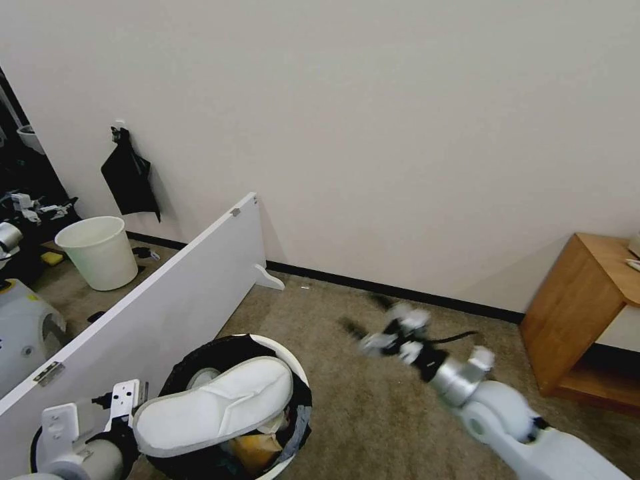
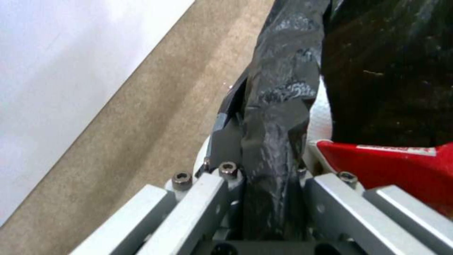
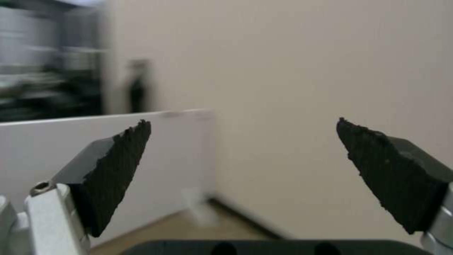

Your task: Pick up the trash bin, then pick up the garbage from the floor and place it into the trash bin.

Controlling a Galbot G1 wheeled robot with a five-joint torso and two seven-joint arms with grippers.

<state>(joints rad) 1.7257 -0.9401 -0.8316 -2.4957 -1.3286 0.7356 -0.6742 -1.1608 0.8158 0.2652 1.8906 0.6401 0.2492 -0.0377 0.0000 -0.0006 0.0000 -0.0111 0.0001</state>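
Observation:
The trash bin (image 1: 298,375), white with a black bag over its rim, is at the lower left of the head view. A flat white slipper (image 1: 213,407) lies across its top, with a yellow-brown piece (image 1: 253,450) under it. My left gripper (image 1: 133,413) is at the bin's near-left rim. In the left wrist view the left gripper (image 2: 267,141) is shut on the bag-covered rim (image 2: 278,88), and a red piece of garbage (image 2: 401,170) lies inside. My right gripper (image 1: 367,315) hangs over bare carpet right of the bin. The right gripper (image 3: 243,123) is open and holds nothing.
A white panel (image 1: 167,300) stands slanted along the bin's left side. Behind it are a plain white bucket (image 1: 100,250) and a black bag (image 1: 130,177) hanging on the wall. A wooden side table (image 1: 587,300) stands at the right. Carpet (image 1: 373,413) lies open between bin and table.

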